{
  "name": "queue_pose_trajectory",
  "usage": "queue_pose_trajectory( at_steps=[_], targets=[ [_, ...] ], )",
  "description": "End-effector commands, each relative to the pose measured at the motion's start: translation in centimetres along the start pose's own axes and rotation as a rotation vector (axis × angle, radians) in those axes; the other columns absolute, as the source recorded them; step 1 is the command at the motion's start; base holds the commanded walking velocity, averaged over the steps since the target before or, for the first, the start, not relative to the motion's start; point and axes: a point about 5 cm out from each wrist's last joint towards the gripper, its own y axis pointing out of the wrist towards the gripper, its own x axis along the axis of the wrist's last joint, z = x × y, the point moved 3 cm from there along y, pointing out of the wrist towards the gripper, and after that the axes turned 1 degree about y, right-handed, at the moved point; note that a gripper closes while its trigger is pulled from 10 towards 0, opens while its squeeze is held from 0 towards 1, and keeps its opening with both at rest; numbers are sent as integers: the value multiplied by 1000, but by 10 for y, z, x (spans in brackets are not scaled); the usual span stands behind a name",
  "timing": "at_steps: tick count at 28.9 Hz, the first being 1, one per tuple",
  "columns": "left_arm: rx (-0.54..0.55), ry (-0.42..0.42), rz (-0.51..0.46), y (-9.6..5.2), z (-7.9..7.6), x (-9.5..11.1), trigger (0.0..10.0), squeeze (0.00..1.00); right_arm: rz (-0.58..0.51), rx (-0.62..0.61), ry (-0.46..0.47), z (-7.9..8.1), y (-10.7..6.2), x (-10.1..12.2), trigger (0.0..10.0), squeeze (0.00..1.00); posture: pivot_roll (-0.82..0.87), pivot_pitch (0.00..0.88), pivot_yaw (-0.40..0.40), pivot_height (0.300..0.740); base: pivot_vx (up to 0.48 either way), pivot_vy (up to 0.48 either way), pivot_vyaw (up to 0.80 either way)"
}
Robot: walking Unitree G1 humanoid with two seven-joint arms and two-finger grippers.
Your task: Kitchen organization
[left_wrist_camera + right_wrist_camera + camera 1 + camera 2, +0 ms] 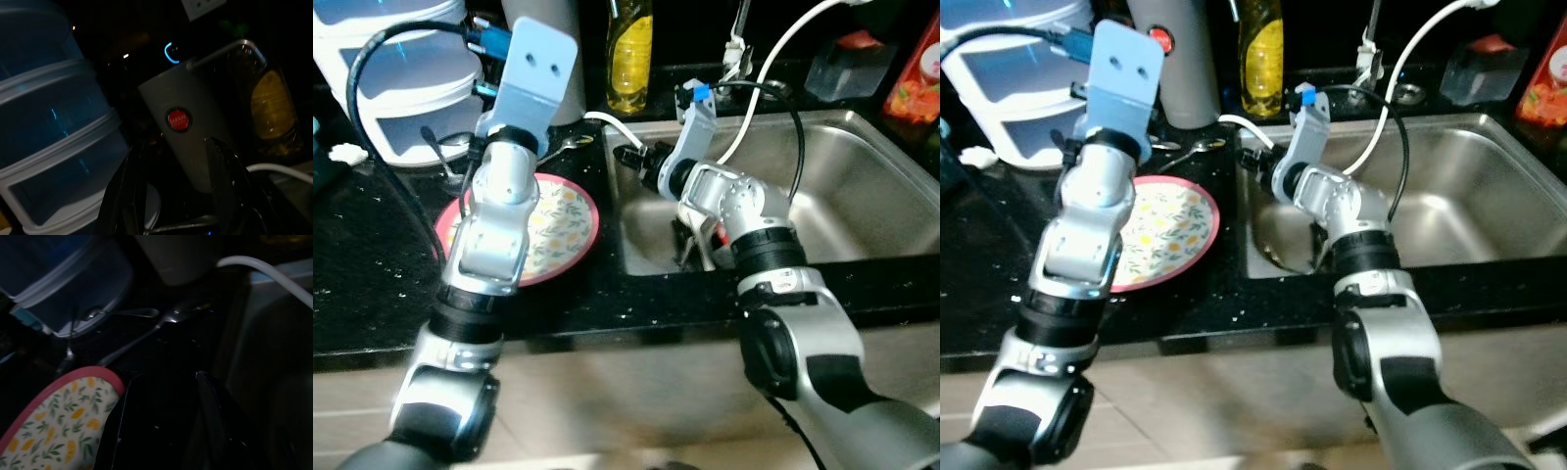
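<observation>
A pink-rimmed plate [563, 220] with a yellow flower pattern lies on the black counter, left of the sink. My left arm reaches over it, and its wrist mount [536, 61] is raised toward the back of the counter. In the left wrist view my left gripper [176, 144] is open and empty, facing a grey cylinder [190, 132] with a red button. My right gripper [628, 155] reaches left across the sink's corner. It is open and empty, low over the counter [166, 377], beside the plate's rim [54, 426]. Two spoons [142, 335] lie just ahead of it.
Stacked clear plastic containers [401, 88] stand at the back left. A yellow bottle [629, 54] stands behind the steel sink [862, 196]. A white cable [773, 69] runs over the sink's back edge. A red packet [913, 83] sits at the far right.
</observation>
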Motion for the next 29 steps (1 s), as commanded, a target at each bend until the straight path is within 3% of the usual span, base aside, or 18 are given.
queue_pose_trajectory(
  at_steps=[1,2,4,6,7,9,12,14,15,19,24,29],
  targets=[
    [13,7,6,-1,0,-4,10000,0,29,4,-6,1,2,-6,10000,0,136,0,4,740,0,0,0],
    [-14,6,13,-2,-3,-4,10000,0,20,-5,-6,-1,3,-9,10000,0,151,0,88,740,0,0,0],
    [-38,-2,19,-4,-5,-4,10000,0,8,-7,1,-2,3,-10,10000,0,154,0,92,740,0,0,0],
    [-51,-7,17,-5,-5,-4,10000,0,2,-3,16,-2,3,-10,10000,0,145,0,54,740,0,0,0],
    [-33,-9,13,-5,-3,-5,10000,0,13,2,21,-1,2,-11,10000,0,125,0,-42,740,0,0,0],
    [33,-20,31,-3,4,-15,10000,0,38,-4,4,-2,3,-10,10000,0,115,0,-13,740,0,0,0],
    [1,-26,40,-5,-2,-14,10000,0,4,6,-9,-1,2,-1,10000,0,141,0,43,740,0,0,0],
    [-29,-24,32,-7,-6,-11,10000,0,-18,13,-8,0,1,4,10000,0,147,0,38,740,0,0,0],
    [-10,-22,26,-8,-1,-12,10000,0,-16,14,-18,1,2,9,10000,0,126,0,-41,740,0,0,0],
    [40,-36,44,-8,5,-19,10000,0,9,12,-40,1,2,8,10000,0,125,0,-50,740,0,0,0],
    [35,-50,0,-11,2,-7,10000,0,-18,-9,-6,-10,-7,19,10000,0,126,0,-71,740,0,0,0],
    [57,-45,4,-16,8,-7,10000,0,17,71,-29,-5,-11,15,10000,0,127,0,-77,740,0,0,0]
  ],
)
